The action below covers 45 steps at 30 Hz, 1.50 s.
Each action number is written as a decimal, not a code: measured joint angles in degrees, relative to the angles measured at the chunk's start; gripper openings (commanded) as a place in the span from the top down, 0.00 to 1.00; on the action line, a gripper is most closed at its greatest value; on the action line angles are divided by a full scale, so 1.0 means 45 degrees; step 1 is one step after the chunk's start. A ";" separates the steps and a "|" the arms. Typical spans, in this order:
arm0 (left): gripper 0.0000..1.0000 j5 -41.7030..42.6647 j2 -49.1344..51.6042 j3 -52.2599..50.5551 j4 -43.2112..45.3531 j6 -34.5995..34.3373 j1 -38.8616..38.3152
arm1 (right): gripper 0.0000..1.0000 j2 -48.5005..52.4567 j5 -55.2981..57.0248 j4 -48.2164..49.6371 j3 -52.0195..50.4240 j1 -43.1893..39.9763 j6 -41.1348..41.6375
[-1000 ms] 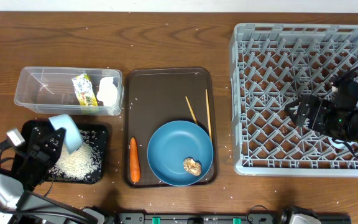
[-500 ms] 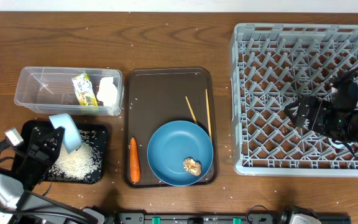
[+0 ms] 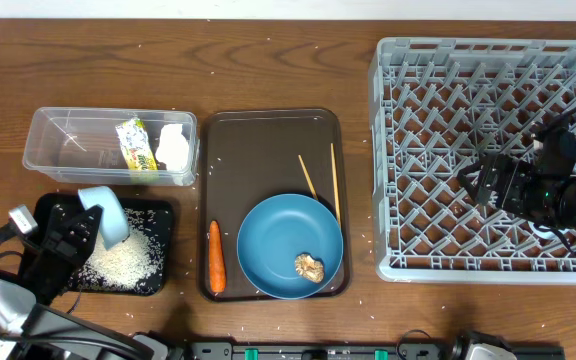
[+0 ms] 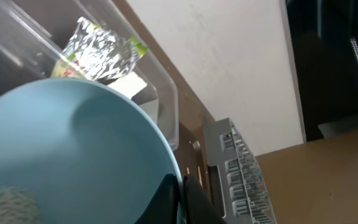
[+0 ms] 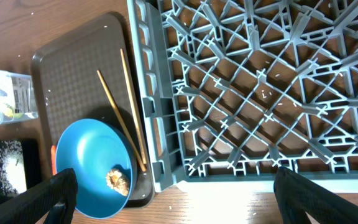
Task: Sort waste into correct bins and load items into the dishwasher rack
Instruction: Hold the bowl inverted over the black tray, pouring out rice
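Rice (image 3: 123, 258) covers black tray (image 3: 161, 206); left gripper (image 3: 90, 218) clamps light-blue cup (image 3: 106, 214), seemingly tilted.

left arm (image 3: 56, 248): black, white base link | right arm (image 3: 548, 190): black, cabled

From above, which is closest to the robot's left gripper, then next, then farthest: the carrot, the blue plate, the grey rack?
1. carrot, left of centre.
2. blue plate, centre front.
3. grey rack, far right.
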 measured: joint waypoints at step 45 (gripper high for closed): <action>0.94 0.1098 0.0325 -0.0476 0.0228 0.0049 0.0665 | 0.06 0.0000 0.0000 -0.0243 0.0000 0.0000 0.0253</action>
